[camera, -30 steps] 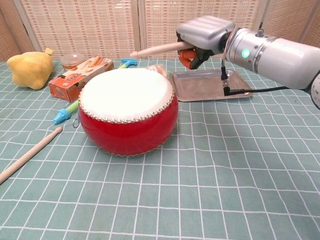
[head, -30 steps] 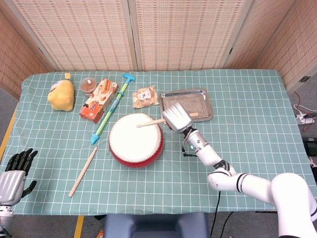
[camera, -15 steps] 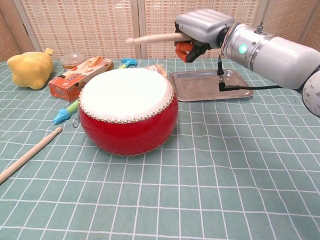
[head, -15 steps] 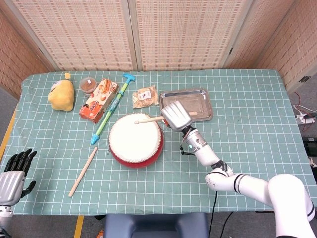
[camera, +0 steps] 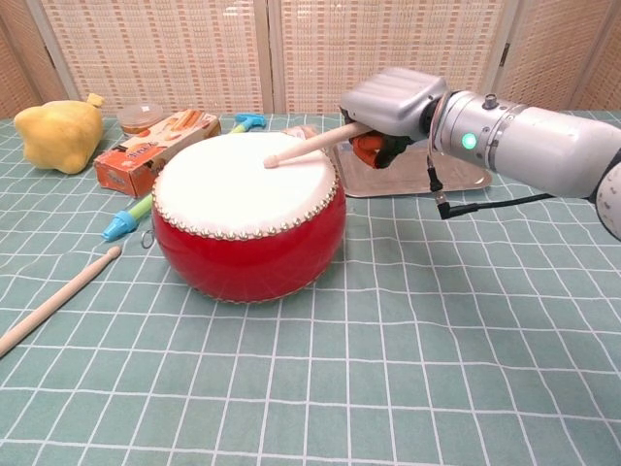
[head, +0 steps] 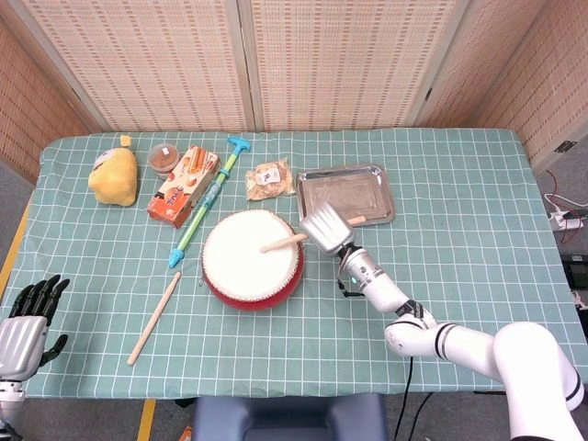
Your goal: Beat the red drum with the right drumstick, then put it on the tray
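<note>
The red drum (head: 252,260) (camera: 248,225) with its white skin stands in the middle of the table. My right hand (head: 327,230) (camera: 391,109) hovers at the drum's right edge and grips a wooden drumstick (head: 283,243) (camera: 303,148). The stick slants down to the left, its tip resting on the drum skin. Behind the hand lies the metal tray (head: 348,194) (camera: 464,182). My left hand (head: 26,316) hangs off the table's front left corner, fingers apart, holding nothing.
A second drumstick (head: 154,318) (camera: 56,300) lies left of the drum. At the back are a yellow plush toy (head: 113,174), a snack box (head: 184,185), a blue-green pump toy (head: 207,200), a small cup (head: 163,158) and a bagged snack (head: 269,179).
My right hand has swung down from its raised position, bringing the drumstick's tip from above the drum onto the skin. The left hand has not moved.
</note>
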Controlling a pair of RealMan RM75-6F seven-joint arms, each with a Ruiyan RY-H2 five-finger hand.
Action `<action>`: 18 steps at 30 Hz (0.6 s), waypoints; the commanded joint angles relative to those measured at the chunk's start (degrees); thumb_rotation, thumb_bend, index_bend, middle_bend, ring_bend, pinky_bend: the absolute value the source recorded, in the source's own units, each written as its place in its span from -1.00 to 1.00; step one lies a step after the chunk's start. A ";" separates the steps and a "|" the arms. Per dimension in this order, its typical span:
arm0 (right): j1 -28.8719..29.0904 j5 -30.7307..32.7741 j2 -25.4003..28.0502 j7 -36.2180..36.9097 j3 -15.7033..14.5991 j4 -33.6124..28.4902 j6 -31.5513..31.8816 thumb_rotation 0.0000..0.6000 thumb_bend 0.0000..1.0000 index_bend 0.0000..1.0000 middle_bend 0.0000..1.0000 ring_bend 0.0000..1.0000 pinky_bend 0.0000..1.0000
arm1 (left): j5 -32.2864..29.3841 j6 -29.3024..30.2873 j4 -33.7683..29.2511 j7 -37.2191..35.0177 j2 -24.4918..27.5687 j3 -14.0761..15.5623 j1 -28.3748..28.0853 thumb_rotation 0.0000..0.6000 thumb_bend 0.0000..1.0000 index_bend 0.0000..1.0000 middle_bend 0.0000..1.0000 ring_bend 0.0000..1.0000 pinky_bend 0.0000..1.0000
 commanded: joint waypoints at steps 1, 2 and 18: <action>-0.14 -0.70 0.11 2.96 1.79 -0.99 2.83 1.00 0.22 1.00 0.94 1.00 1.00 | 0.08 0.00 0.07 -0.08 0.00 0.07 0.02 1.00 -0.49 -1.00 -1.00 -1.00 -0.99; -0.29 -1.26 0.32 4.46 2.53 -1.43 4.02 1.00 0.22 1.00 0.94 1.00 1.00 | 0.10 0.00 0.13 -0.11 0.00 0.09 0.04 1.00 -0.49 -1.00 -1.00 -1.00 -0.99; 0.16 0.68 0.61 -2.84 -0.75 -0.51 -1.06 1.00 0.22 1.00 0.94 1.00 1.00 | 0.11 0.04 0.17 0.08 -0.09 0.03 -0.02 1.00 -0.49 -1.00 -1.00 -1.00 -0.99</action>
